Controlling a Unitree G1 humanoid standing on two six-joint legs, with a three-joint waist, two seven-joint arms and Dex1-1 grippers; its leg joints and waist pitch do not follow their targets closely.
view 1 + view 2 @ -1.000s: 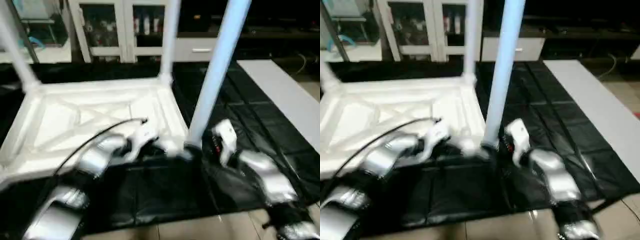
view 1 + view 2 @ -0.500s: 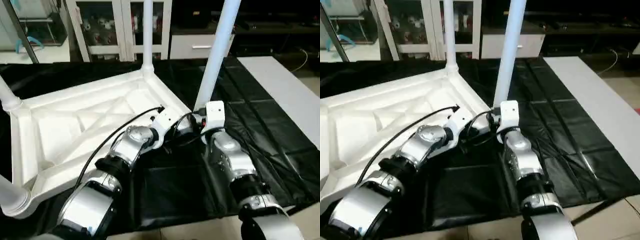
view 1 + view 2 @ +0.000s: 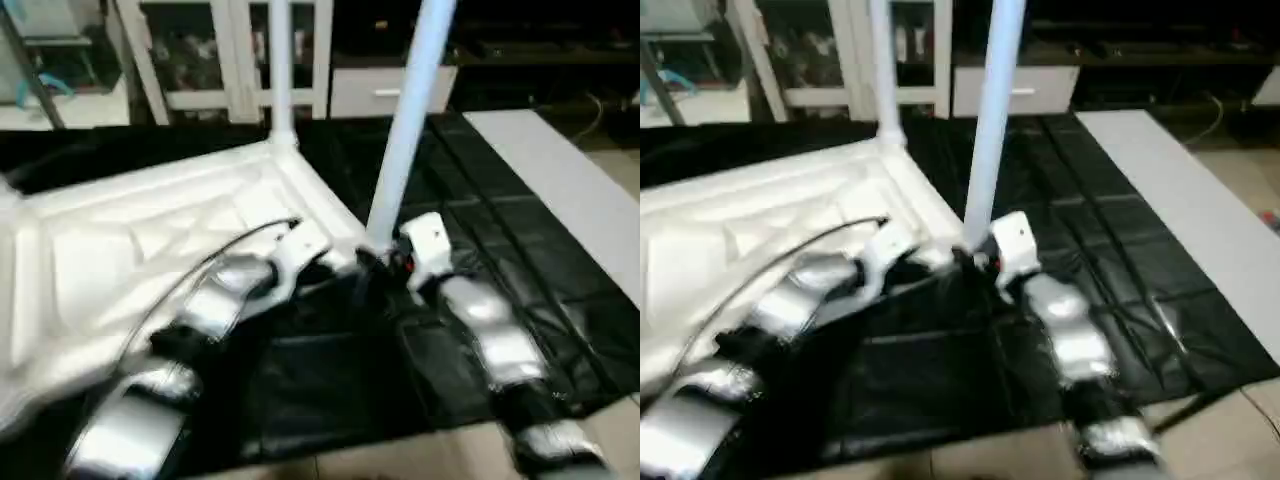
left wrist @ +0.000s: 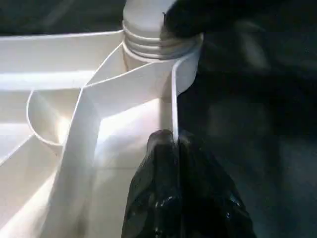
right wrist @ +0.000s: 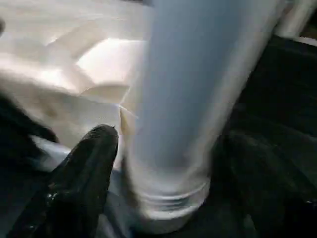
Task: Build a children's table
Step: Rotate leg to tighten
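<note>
A: Against half a second ago the background has shifted only slightly, so most of the shift is the table top and both arms moving. The right gripper (image 5: 163, 163) has changed too: its fingers (image 5: 84, 173) now stand wider apart, straddling the base of the near leg (image 3: 405, 130) instead of pressing it.

B: And the left side of the frame?

A: The table top (image 3: 120, 250) lies upside down on the black mat (image 3: 520, 250), filling the left and centre, ribs up. The left gripper (image 4: 173, 148) is closed thin on the upright rim wall beside the near corner socket (image 4: 163, 44), pinching it.

B: The other legs?

A: One leg (image 3: 280, 70) stands in the far corner at upper centre. The near one rises just right of centre.

B: How will it handle?

A: I'd judge it light, hollow plastic, stiff enough, but smooth and slippery. A tall leg levers easily, so take it low, near the threaded collar, and steady the top by a rim or rib as the left does.
</note>
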